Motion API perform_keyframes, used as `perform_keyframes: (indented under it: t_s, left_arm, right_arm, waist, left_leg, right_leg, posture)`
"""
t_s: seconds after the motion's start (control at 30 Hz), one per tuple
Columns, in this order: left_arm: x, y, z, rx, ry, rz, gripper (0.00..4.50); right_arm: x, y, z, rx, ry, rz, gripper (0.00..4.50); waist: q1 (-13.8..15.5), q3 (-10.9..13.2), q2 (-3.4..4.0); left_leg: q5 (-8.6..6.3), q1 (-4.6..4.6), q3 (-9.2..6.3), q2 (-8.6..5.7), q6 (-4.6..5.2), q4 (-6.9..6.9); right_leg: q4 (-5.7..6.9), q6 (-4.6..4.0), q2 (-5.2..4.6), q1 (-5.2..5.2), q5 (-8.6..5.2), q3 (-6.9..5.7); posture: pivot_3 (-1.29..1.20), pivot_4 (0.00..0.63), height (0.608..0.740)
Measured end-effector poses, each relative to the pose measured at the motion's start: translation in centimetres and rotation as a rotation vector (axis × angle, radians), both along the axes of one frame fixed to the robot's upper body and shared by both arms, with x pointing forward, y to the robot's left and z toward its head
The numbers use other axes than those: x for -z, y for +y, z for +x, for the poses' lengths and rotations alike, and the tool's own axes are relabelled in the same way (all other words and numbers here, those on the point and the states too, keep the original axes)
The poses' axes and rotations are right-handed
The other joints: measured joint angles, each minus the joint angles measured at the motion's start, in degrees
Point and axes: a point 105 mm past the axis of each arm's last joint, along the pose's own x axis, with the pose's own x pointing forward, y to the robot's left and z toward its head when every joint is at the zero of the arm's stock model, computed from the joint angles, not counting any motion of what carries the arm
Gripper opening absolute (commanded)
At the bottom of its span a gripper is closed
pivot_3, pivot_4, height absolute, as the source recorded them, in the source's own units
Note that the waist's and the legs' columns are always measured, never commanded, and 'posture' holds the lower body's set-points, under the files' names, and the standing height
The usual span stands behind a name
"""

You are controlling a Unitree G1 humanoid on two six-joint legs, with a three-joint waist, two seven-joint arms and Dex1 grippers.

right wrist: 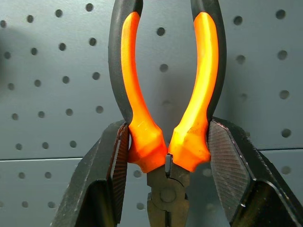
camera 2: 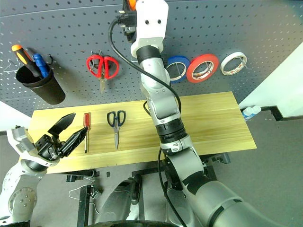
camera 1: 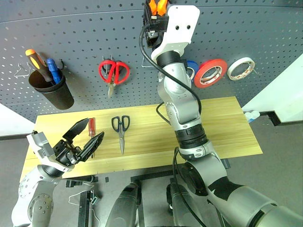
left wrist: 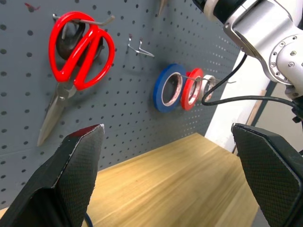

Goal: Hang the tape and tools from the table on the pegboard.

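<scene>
Holding orange and blue screwdrivers (camera 1: pixel 41 65), black cup (camera 1: pixel 52 92); right claw (right wrist: pixel 168 142) clamped on pliers (right wrist: pixel 165 94), left claw (camera 1: pixel 84 137) apart.

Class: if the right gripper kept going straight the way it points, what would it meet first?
Most likely the pegboard. The right gripper, shut on the pliers, faces bare panel, and the handle tips would probably touch first; the gap is unclear.
</scene>
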Motion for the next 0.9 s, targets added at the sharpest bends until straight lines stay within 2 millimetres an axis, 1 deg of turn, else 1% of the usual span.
perform_keyframes:
  t_s: [0.23, 0.47, 0.73, 0.9]
  left_arm:
    - [0.0, -0.1, -0.1, 0.001, 0.01, 0.001, 4.5]
    - [0.1, -0.3, -0.2, 0.003, 0.021, 0.0, 4.5]
    - [0.0, -0.4, -0.5, 0.004, 0.025, 0.003, 4.5]
    - [-0.1, -0.6, -0.7, 0.006, 0.023, 0.005, 4.5]
  right_arm:
    - [0.3, 0.5, 0.0, 0.004, 0.01, -0.004, 2.11]
    - [1.9, 1.9, 0.5, 0.0, 0.058, -0.041, 2.11]
    - [2.9, 3.1, 0.5, -0.028, 0.072, -0.057, 2.11]
    - [3.4, 3.5, 0.6, -0.036, 0.085, -0.064, 2.11]
  waist:
    - [0.0, 0.0, 0.01]
    - [0.0, 0.0, 0.02]
    - [0.0, 0.0, 0.02]
    - [0.0, 0.0, 0.03]
  left_leg:
    - [0.0, 0.0, 0.01, 0.17, -0.01, -0.04]
    - [0.03, 0.0, 0.02, 0.29, -0.05, -0.07]
    - [0.03, -0.01, 0.02, 0.3, -0.05, -0.08]
    - [0.02, -0.01, 0.02, 0.31, -0.05, -0.1]
  right_leg:
    - [-0.01, -0.12, 0.17, -0.04, 0.07, 0.02]
    - [-0.01, -0.23, 0.28, -0.08, 0.13, 0.02]
    - [-0.02, -0.24, 0.28, -0.09, 0.13, 0.03]
    - [-0.03, -0.24, 0.28, -0.1, 0.13, 0.04]
  posture:
    - [0.1, 0.279, 0.74]
    - [0.11, 0.285, 0.74]
    - [0.12, 0.293, 0.74]
    - [0.12, 0.303, 0.74]
